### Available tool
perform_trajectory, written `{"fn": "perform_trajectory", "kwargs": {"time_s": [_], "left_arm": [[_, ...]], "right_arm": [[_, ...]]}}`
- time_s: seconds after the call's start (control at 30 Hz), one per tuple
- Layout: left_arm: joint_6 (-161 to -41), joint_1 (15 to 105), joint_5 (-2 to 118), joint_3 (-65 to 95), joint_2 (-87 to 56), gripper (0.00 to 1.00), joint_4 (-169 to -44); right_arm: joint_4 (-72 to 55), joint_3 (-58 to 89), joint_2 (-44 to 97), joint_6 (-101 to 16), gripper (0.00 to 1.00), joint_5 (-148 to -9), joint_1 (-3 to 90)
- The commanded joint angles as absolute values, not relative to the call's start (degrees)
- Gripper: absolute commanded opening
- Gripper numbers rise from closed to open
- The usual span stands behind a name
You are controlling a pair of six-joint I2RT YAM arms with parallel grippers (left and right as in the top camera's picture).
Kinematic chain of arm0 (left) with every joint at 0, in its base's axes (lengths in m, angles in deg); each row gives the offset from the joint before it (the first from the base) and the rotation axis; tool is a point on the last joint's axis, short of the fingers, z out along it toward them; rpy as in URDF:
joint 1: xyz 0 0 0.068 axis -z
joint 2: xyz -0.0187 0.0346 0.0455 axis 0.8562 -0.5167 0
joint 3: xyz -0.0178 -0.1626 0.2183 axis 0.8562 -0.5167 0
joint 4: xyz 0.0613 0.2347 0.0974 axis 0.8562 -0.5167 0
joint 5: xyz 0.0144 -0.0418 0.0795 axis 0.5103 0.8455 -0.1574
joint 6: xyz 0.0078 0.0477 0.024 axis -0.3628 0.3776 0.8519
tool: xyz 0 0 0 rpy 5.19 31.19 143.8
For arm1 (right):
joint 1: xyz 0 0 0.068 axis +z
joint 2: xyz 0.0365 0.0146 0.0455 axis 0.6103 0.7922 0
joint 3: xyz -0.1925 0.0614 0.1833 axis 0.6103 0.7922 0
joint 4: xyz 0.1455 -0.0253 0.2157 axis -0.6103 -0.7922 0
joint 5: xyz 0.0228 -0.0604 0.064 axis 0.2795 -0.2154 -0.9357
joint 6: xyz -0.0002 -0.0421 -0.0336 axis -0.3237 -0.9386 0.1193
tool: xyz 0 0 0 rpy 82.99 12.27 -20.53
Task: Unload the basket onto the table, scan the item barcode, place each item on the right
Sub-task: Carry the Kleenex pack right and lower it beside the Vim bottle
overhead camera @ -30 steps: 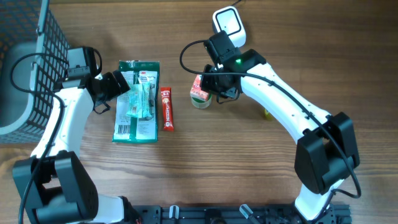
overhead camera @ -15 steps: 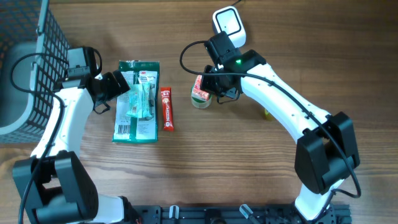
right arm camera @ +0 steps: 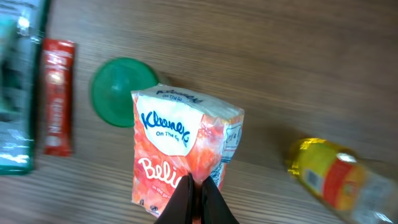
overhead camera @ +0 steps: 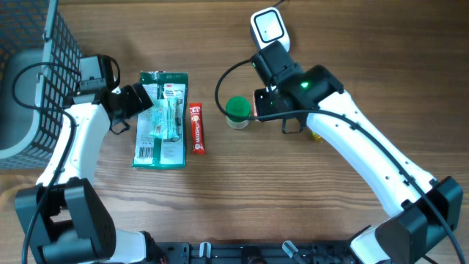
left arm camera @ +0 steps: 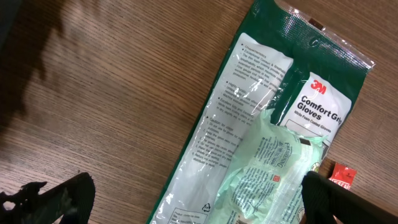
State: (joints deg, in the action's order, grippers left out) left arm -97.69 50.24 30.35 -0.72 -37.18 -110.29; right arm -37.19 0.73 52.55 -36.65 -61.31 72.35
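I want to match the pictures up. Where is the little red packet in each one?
Overhead: the red packet lies left of the middle, just right of the green glove pack.
Left wrist: only a corner of the red packet shows, at the bottom right.
Right wrist: the red packet lies near the left edge.
Shared landmark: the green glove pack, right beside it in every view.
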Motion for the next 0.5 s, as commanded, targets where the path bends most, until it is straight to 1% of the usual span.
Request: {"fn": "perform_trajectory", "kwargs": {"time_s": [0.0, 0.13, 0.23, 0.27, 0.37, 0.47], "left_arm": [[-98.0, 50.0, 30.8, -0.2, -36.0, 1.0, -110.1], [-98.0, 50.0, 30.8, -0.2, -36.0, 1.0, -110.1], [-98.0, 50.0, 30.8, -0.2, -36.0, 1.0, -110.1], [-98.0, 50.0, 30.8, -0.2, -36.0, 1.0, -110.1], [-98.0, 50.0, 30.8, -0.2, -36.0, 1.0, -110.1], [-98.0, 50.0, 30.8, -0.2, -36.0, 1.0, -110.1]], "right_arm": [[-37.2, 2.1, 53.3, -36.8, 0.04, -54.0, 74.5], [-37.3, 6.8, 53.5, -30.9, 0.04, -42.9, 78.1], [-31.9, 12.6, 53.8, -30.9, 0.04, -41.3, 80.0], [-31.1, 13.6, 54.0, -30.9, 0.04, -40.5, 80.4], [-29.0, 17.7, 54.8, -31.0, 0.04, -31.5, 82.2], [-29.0, 19.2, 56.3, -31.1, 0.04, -29.5, 83.0]]}}
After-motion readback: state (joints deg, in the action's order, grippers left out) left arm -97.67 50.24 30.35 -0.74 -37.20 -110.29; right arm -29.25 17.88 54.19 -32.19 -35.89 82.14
